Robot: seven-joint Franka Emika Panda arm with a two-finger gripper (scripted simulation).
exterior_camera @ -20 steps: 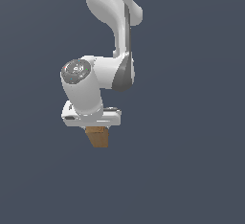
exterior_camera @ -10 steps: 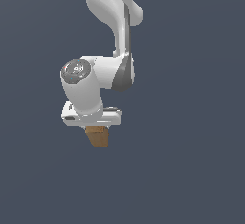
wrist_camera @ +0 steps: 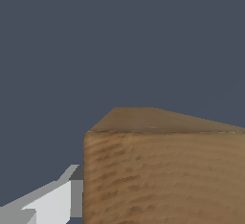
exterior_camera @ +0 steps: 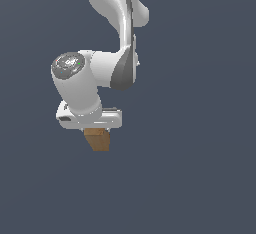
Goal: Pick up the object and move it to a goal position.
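Note:
A small brown wood-textured block hangs just under the white gripper in the exterior view. The gripper is shut on the block and holds it in the air. The fingers are hidden behind the block and the white hand. In the wrist view the block fills much of the picture, and one white finger shows beside it. No goal marker shows in either view.
The white arm comes down from above the gripper in the exterior view. All around is plain dark grey-blue background, with no other objects or edges in view.

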